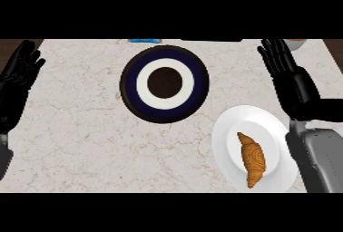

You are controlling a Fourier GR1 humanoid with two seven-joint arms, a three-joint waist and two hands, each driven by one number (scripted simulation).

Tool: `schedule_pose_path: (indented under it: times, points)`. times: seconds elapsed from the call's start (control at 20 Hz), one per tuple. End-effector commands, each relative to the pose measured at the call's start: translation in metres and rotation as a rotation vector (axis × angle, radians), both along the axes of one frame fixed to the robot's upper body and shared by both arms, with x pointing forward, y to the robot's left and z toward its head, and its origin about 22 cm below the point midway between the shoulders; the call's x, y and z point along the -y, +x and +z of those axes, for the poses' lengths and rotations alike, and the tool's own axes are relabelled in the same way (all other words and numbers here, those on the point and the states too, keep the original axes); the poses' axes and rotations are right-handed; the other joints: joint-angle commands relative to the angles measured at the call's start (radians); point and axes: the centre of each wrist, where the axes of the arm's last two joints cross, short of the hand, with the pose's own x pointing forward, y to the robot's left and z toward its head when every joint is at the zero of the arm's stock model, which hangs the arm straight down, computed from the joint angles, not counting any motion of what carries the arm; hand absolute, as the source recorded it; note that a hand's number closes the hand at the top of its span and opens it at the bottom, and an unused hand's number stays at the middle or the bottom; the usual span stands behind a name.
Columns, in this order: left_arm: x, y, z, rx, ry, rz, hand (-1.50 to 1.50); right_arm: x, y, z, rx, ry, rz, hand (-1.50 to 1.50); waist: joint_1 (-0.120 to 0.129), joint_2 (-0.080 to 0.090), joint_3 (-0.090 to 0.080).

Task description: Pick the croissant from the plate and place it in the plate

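Observation:
A golden-brown croissant (252, 158) lies lengthwise on a white plate (231, 131) at the lower right of the counter. Up and to the left of it sits a dark plate (134, 99) with a white ring and a brown centre, nothing on it. My right hand (289, 77) stands open with fingers pointing up, just right of and above the white plate, not touching the croissant. At the far left edge my left hand (17, 74) rests open, fingers up, well away from both plates.
The counter top (80, 140) is pale marble. At its far edge a small blue object (142, 41) shows partly, and a pale rounded object (296, 43) peeks out at the top right behind my right hand.

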Motion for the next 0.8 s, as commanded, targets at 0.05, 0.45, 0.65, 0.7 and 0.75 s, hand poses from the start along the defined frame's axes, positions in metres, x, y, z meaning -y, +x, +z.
schedule_pose_path:
  times: [0.05, 0.45, 0.65, 0.7, 0.75]
  points:
    - [0.012, -0.007, 0.0, 0.034, 0.013, -0.008, 0.0, -0.064, -0.007, -0.021, -0.03, -0.142, 0.171, 1.5, -0.018, -0.005, 0.002]
    - [0.028, -0.001, -0.014, 0.002, -0.016, -0.095, 0.0, -0.077, -0.035, -0.093, -0.087, -0.969, 0.052, 1.5, -0.035, -0.01, -0.007]
    - [0.033, -0.007, -0.026, 0.006, -0.059, -0.09, 0.0, -0.118, -0.104, -0.157, -0.113, -0.628, -0.106, -1.5, -0.05, -0.005, 0.004]
    - [0.033, -0.002, -0.021, 0.008, -0.03, -0.091, 0.0, -0.113, -0.104, -0.162, -0.097, -0.575, -0.126, -1.5, -0.049, -0.002, 0.004]
    - [0.032, 0.005, -0.028, 0.01, -0.029, -0.078, 0.0, -0.12, -0.115, -0.162, -0.057, -0.527, -0.129, -1.5, -0.059, -0.001, 0.003]
